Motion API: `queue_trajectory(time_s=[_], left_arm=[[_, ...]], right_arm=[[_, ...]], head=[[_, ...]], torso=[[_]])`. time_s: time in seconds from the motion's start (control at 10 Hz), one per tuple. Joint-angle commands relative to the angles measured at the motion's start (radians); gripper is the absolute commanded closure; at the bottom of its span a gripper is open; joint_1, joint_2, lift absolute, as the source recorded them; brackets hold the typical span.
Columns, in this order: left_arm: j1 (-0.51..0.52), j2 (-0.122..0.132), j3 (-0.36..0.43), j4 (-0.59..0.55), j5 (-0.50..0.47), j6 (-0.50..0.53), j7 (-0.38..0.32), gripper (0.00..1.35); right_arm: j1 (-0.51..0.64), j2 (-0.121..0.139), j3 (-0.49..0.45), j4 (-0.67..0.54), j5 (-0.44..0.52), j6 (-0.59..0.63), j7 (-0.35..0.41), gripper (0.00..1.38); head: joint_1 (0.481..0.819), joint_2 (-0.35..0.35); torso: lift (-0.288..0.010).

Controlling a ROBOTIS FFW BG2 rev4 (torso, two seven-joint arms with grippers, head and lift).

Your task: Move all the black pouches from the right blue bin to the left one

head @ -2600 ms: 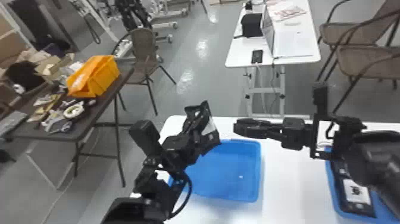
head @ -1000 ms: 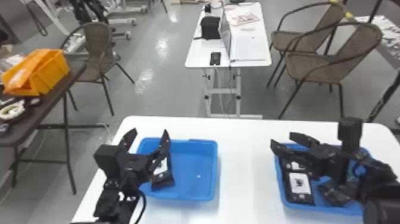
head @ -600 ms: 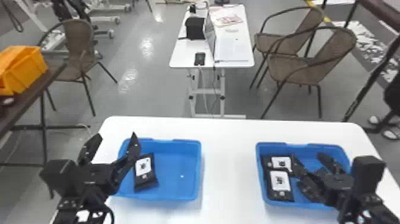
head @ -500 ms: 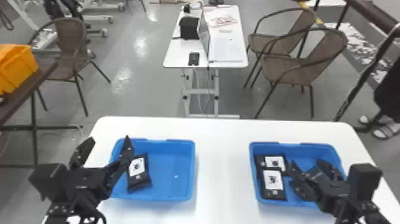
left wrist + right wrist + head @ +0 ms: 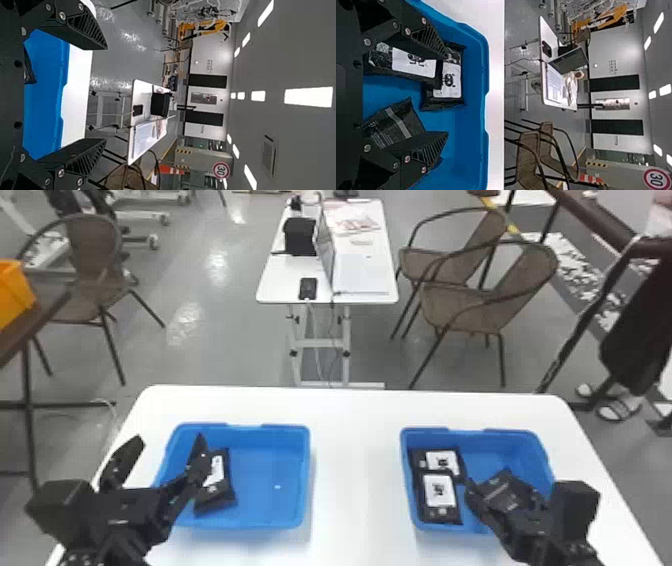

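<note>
Black left gripper (image 5: 105,94), black right gripper (image 5: 447,95): jaws gaping, empty; right's crowding near-side white-labelled black plastic pouch (image 5: 440,496), risking snagging it.

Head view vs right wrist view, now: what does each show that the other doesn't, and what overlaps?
Head view: left blue bin with a black pouch in it, left tool open beside and over its near left part, orange bin at left edge.

Right wrist view: red-ringed sign, ceiling lights.

Both: right blue bin, two label-up pouches, one dark-side-up pouch, right tool, laptop, brown chairs.
</note>
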Motion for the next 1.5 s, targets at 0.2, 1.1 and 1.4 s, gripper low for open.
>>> queue_trajectory(time_s=[0.2,1.1,1.4], left_arm=[[-0.006,-0.003,-0.003,0.0,0.003,0.0,0.0,0.21],[-0.009,-0.003,-0.007,0.0,0.001,-0.008,0.0,0.21],[-0.009,-0.003,-0.007,0.002,0.0,-0.014,0.0,0.21]], right_arm=[[-0.076,0.001,0.078,0.086,-0.044,0.04,-0.047,0.38],[-0.204,0.001,0.162,0.233,-0.084,0.231,-0.1,0.38],[-0.169,0.0,0.162,0.136,-0.073,0.317,-0.19,0.37]], head=[[0.695,0.012],[0.695,0.086],[0.695,0.085]], torso=[[0.01],[0.01],[0.01]])
